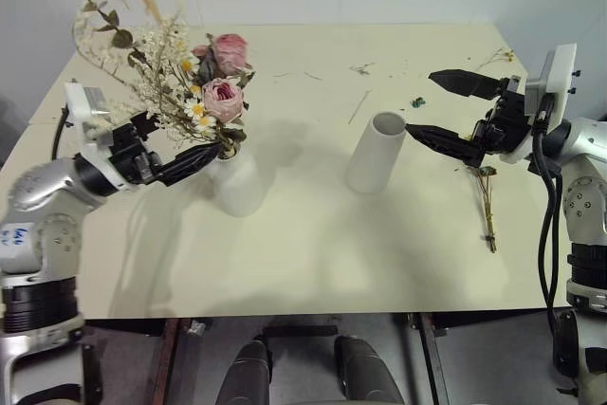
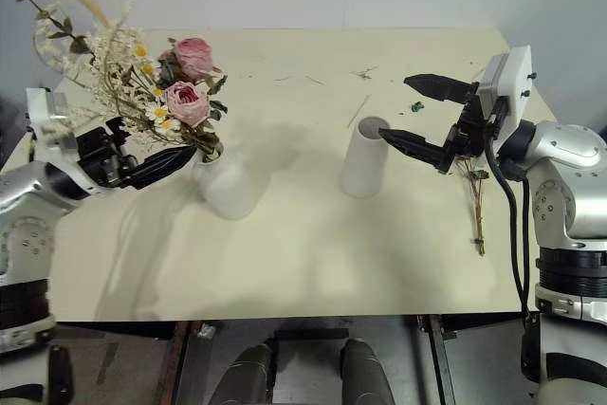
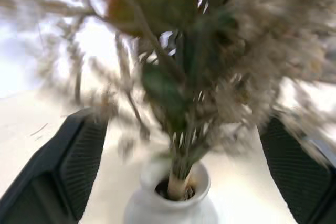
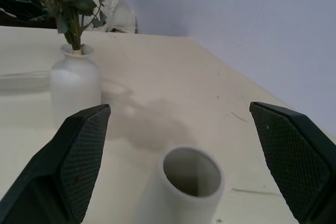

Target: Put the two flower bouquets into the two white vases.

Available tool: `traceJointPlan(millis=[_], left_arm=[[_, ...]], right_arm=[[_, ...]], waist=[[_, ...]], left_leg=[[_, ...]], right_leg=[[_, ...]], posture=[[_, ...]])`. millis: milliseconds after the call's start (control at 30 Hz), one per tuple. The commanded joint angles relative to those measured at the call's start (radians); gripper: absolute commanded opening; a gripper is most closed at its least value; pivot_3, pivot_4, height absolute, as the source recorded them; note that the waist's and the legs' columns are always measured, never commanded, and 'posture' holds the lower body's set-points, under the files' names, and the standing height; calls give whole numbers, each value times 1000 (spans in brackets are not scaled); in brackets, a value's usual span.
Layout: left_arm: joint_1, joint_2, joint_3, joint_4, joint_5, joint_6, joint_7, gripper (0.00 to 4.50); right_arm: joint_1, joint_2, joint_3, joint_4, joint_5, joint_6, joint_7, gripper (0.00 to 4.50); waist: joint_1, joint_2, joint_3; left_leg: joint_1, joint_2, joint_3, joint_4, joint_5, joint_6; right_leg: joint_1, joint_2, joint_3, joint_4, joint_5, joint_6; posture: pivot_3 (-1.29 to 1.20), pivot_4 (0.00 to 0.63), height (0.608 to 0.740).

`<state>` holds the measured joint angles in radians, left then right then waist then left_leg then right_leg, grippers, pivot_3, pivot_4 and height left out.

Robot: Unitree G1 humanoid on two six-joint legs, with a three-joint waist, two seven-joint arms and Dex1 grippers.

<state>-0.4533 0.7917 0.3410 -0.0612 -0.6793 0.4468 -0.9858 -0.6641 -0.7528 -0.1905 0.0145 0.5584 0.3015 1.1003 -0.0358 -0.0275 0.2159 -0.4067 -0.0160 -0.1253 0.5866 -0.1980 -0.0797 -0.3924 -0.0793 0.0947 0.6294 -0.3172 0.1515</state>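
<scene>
Left eye view shows the big bunch of flowers (image 1: 194,78) standing in the round white vase (image 1: 237,182), on the robot's left side of the table (image 1: 313,244). The stems go down into the narrow neck. Pink roses, white daisies and dry grasses stick up and lean out over the vase.

The left gripper (image 3: 181,171) is right at the vase neck. Its two black fingers (image 3: 79,161) are spread wide, one on each side of the stems, and they are not pinching them.

The tall straight vase (image 1: 376,152) stands near the middle of the table, well apart from the round one. It has no flowers in it.

The thin sprig with yellow flowers (image 1: 487,206) lies flat on the table on the robot's right side, near the tall vase.

The right gripper (image 1: 446,109) hangs just beside the top of the tall vase, above the sprig. Its fingers (image 4: 79,156) are spread wide and hold nothing.

Small loose twigs (image 1: 360,69) lie on the far part of the table.
</scene>
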Motion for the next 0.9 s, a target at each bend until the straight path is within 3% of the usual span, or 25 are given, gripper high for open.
traceJointPlan(millis=[33,200,300,367,433,633,700,767,900], left_arm=[[10,111,-6,32,37,42,-59,4447],[12,280,-31,101,70,30,-240,4447],[82,416,-5,55,9,140,-392,4447],[138,457,44,-18,-57,194,-470,4447],[150,446,74,-68,-92,221,-450,4447],[31,207,119,-250,-283,271,-156,4447],[4,102,90,-299,-230,178,-68,4447],[-5,56,62,-321,-184,146,-16,4447],[31,66,4,-312,-87,98,-15,4447]], right_arm=[[-31,-23,7,10,-43,-15,-20,4500],[-140,-103,41,131,-149,111,-113,4500],[-201,-208,32,230,-149,255,-82,4500],[-203,-293,88,308,-193,299,-3,4500],[-200,-332,124,363,-233,276,37,4500],[-220,-374,197,581,-359,247,63,4500],[-221,-376,232,614,-397,288,78,4500],[-227,-387,250,629,-419,298,108,4500],[-206,-417,291,598,-465,324,152,4500]], waist=[[-3,0,0],[-13,1,1],[-15,1,1],[-15,2,1],[-11,2,1],[-19,4,2],[-21,4,2],[-25,4,2],[-24,4,2]], left_leg=[[0,0,0,-1,0,0],[0,0,2,-5,0,0],[-1,1,1,-8,0,0],[-2,2,2,-10,-2,1],[-3,2,2,-9,-5,3],[-2,3,4,-6,-7,2],[-2,3,4,-4,-7,2],[-2,3,5,0,-7,2],[-1,2,8,5,-8,3]], right_leg=[[0,0,0,-1,0,0],[-2,0,1,-2,-1,-1],[-4,0,0,-3,-2,-3],[-6,0,0,-4,-3,-4],[-6,0,0,-4,-7,-5],[-6,1,0,-1,-9,-5],[-5,1,1,0,-8,-3],[-5,1,2,1,-7,-3],[-5,2,5,6,-7,-2]], posture=[[0,150,740],[0,150,740],[0,150,740],[0,150,740],[0,150,740],[0,150,740],[0,150,740],[0,150,740],[0,150,740]])
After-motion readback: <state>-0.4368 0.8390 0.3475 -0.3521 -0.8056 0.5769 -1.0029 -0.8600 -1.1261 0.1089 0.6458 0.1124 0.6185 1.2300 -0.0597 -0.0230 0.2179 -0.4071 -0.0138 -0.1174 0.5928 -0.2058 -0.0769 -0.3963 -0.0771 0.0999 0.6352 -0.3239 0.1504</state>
